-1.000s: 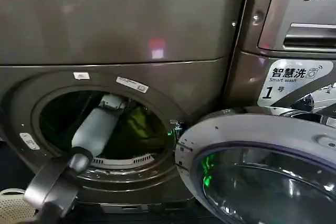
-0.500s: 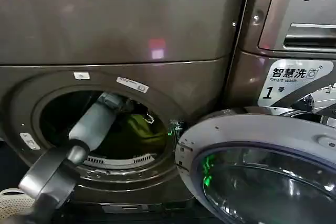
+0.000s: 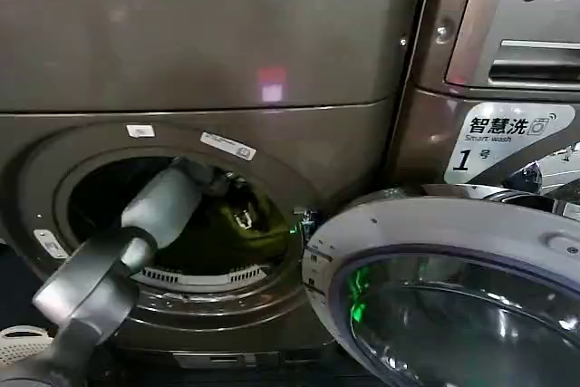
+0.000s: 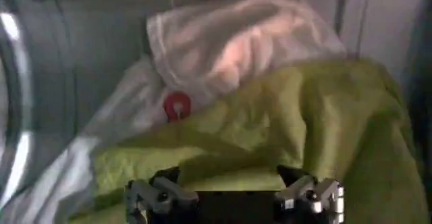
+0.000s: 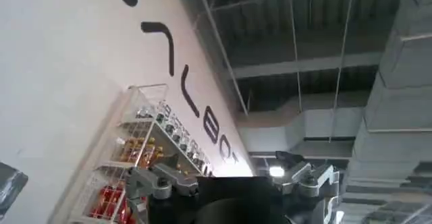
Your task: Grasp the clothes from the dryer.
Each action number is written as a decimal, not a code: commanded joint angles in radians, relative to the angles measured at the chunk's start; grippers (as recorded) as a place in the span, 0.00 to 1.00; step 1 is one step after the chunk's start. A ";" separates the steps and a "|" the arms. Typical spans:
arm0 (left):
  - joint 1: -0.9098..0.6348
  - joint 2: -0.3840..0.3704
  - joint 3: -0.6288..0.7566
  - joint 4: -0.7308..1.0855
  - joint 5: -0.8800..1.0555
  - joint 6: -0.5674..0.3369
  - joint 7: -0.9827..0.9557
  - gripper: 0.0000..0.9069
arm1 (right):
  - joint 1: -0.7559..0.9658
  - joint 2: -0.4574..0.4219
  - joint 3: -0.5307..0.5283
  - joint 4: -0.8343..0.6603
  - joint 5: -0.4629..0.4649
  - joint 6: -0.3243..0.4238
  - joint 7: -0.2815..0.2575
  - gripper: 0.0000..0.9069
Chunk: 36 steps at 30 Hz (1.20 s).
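Clothes lie inside the dryer (apparently heaped); left gripper before them.

Dryer drum open; yellow-green and white-pink clothes heaped inside on drum floor.

My left gripper hangs just in front of the clothes with its two fingers spread wide apart, nothing between them. The yellow-green cloth lies right past my fingertips, filling the space ahead of me. Behind it, higher on the heap, sits a white-pink piece with a small red round spot at its lower edge. The grey drum wall curves around beside the heap.
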 commanded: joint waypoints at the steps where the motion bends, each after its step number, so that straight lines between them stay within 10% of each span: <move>1: -0.024 -0.004 0.073 0.029 0.147 -0.051 0.076 1.00 | 0.003 0.001 -0.005 0.001 -0.003 0.000 -0.001 1.00; 21: -0.008 -0.014 0.094 0.074 0.207 -0.075 0.095 0.98 | -0.003 -0.003 0.003 0.000 -0.002 0.000 -0.006 1.00; 25: -0.001 -0.014 0.093 0.079 0.206 -0.075 0.088 0.88 | -0.005 -0.005 0.004 0.000 -0.002 0.000 -0.007 1.00; 36: 0.002 -0.025 0.090 0.105 0.214 -0.080 0.086 0.21 | -0.002 -0.001 0.006 -0.001 -0.002 0.002 -0.010 1.00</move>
